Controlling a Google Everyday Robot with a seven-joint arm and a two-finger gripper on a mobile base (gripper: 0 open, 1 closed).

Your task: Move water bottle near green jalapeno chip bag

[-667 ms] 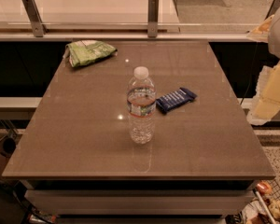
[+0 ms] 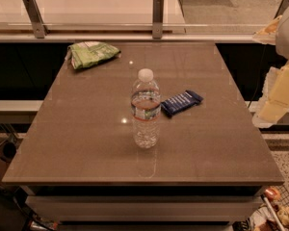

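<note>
Water bottle: upright, centre of table. Green jalapeno chip bag: at its 11 o'clock, well apart. Gripper: 3 o'clock, beyond the table edge; open and empty.

One camera looks down across the flat brown tabletop from above its near edge, fairly close; the cream gripper sits at the view's right edge.

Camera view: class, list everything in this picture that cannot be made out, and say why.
1. Gripper, at the right edge beside the table: partly cut off by the frame.
2. Water bottle label: print too small to read.
3. Green jalapeno chip bag, far left corner: lettering too small and creased.
4. Blue wrapper right of the bottle: brand text too small.
</note>
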